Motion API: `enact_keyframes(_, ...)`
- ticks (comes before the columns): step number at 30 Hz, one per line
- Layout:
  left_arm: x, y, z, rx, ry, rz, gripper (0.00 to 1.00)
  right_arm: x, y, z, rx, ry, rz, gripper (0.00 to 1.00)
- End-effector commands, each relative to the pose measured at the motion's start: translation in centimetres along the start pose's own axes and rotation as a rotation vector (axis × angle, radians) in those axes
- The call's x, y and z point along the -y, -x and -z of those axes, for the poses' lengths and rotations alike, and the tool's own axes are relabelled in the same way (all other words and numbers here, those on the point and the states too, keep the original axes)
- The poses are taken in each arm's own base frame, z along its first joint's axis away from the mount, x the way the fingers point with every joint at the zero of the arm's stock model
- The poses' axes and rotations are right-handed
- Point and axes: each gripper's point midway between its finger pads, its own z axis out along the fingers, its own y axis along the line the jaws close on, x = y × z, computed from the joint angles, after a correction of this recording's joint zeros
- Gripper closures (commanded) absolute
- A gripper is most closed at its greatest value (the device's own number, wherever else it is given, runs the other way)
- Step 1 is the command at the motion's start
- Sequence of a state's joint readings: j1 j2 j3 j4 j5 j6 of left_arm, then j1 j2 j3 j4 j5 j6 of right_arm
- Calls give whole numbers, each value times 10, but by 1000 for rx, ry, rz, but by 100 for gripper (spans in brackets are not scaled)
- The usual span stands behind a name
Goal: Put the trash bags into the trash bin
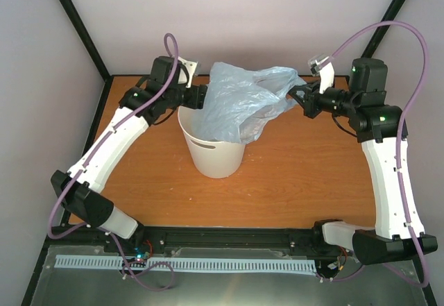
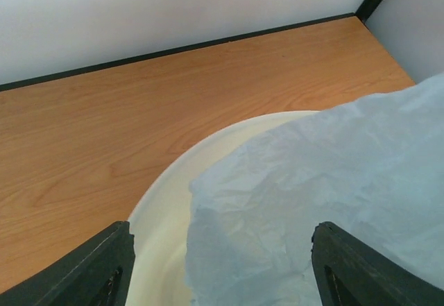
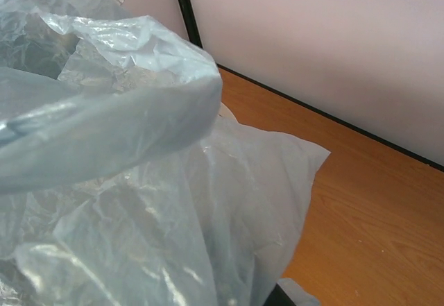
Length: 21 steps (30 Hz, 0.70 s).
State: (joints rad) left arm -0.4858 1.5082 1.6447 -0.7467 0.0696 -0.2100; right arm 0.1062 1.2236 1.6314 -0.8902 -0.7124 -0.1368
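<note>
Wooden table [image 1: 298, 174] bears off-white bin [image 1: 211, 157]; crinkly pale-blue bag [image 1: 243, 101] overhangs its rim.

Lab test booth: walled wooden table [image 1: 298, 174].

Trash bag [image 1: 244, 98] translucent pale blue; trash bin [image 1: 215, 155] off-white; table [image 1: 305, 174] orange-brown woodgrain.

— Where do your cameras look?
— Your top view looks down from above and behind, over the whole table [image 1: 298, 174]. Both wrist views sit close against the bag [image 2: 333, 181]; your left one also catches the bin [image 2: 166, 202] rim.
</note>
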Motion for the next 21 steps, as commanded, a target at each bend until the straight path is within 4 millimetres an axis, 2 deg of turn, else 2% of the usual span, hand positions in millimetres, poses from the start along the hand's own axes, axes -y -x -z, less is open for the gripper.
enact_keyframes(1,12,11,18,38,-20,-1,29,-9,7,9,26,20,19,97)
enact_keyframes(4,-5,8,30,41,79,12,29,-9,5,5,15,37,9,97)
enact_keyframes(9,-28,21,74,130,206,34,24,-10,8,5,15,46,8,97)
enact_keyframes(12,-44,20,88,136,278,46,23,-16,12,8,28,62,9,97)
enact_keyframes(16,-46,13,84,118,265,43,23,-20,14,8,31,74,14,96)
enact_keyframes(19,-48,23,77,125,272,34,23,-23,11,2,16,86,12,97)
enact_keyframes(21,-56,32,66,113,308,31,23,-24,9,-1,6,93,10,97)
